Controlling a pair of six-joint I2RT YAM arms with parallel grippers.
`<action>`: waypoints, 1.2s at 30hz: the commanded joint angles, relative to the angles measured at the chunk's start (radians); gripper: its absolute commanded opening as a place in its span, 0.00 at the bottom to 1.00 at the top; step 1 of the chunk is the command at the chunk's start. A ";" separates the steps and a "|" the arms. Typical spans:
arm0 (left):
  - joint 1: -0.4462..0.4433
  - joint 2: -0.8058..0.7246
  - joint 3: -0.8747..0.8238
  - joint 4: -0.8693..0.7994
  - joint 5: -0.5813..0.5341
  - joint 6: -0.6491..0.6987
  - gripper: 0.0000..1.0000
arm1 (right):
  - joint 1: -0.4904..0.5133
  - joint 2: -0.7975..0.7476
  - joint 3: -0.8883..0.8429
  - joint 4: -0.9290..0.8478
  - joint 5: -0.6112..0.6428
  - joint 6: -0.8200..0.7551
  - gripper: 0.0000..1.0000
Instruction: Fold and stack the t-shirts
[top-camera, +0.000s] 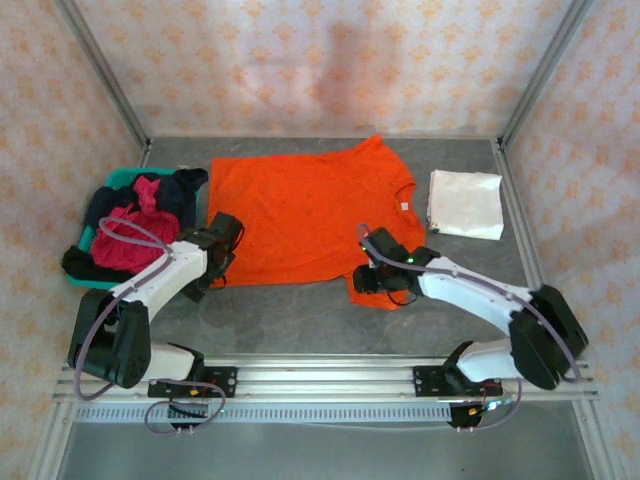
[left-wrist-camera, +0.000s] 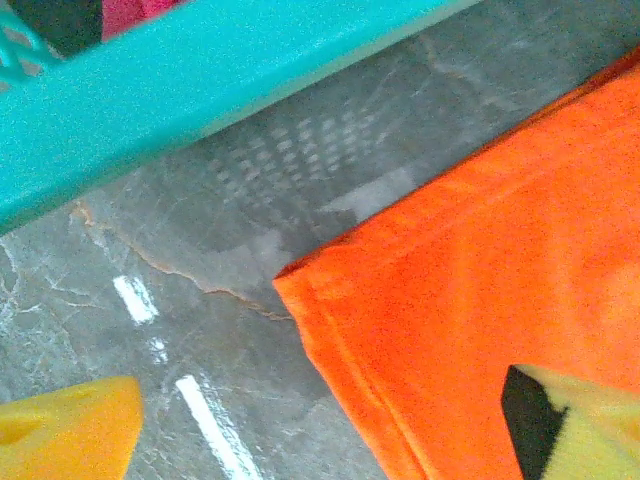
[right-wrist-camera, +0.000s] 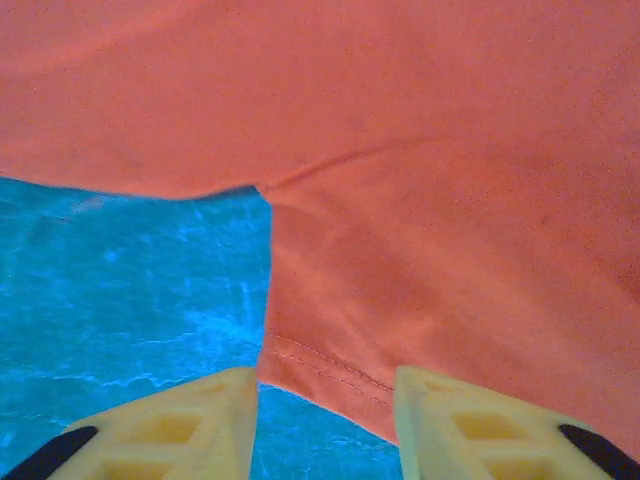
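Observation:
A bright orange t-shirt (top-camera: 310, 215) lies spread flat in the middle of the table. A white t-shirt (top-camera: 466, 203) lies folded at the back right. My left gripper (top-camera: 215, 270) hangs over the orange shirt's near-left hem corner (left-wrist-camera: 330, 290). It is open (left-wrist-camera: 330, 440), and its yellow fingertips (left-wrist-camera: 70, 430) stand wide apart with nothing in them. My right gripper (top-camera: 372, 283) is at the near-right sleeve (right-wrist-camera: 330, 340). Its fingers (right-wrist-camera: 190, 425) are still apart (right-wrist-camera: 325, 420), with the stitched sleeve hem lying between them.
A teal basket (top-camera: 120, 178) at the left holds a crimson-pink shirt (top-camera: 125, 240) and a dark navy one (top-camera: 175, 190). Its rim (left-wrist-camera: 200, 70) runs close beside the left gripper. Metal frame posts and patterned walls enclose the grey table (top-camera: 300, 320).

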 joint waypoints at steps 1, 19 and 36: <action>-0.016 -0.012 0.043 -0.042 -0.061 0.064 1.00 | 0.023 0.091 0.017 0.029 0.016 0.061 0.35; -0.018 0.003 0.049 0.000 -0.029 0.116 0.99 | 0.093 0.222 -0.042 0.100 -0.156 0.104 0.22; -0.052 0.068 0.100 0.102 0.038 0.221 1.00 | 0.014 -0.060 0.005 0.077 -0.030 0.034 0.57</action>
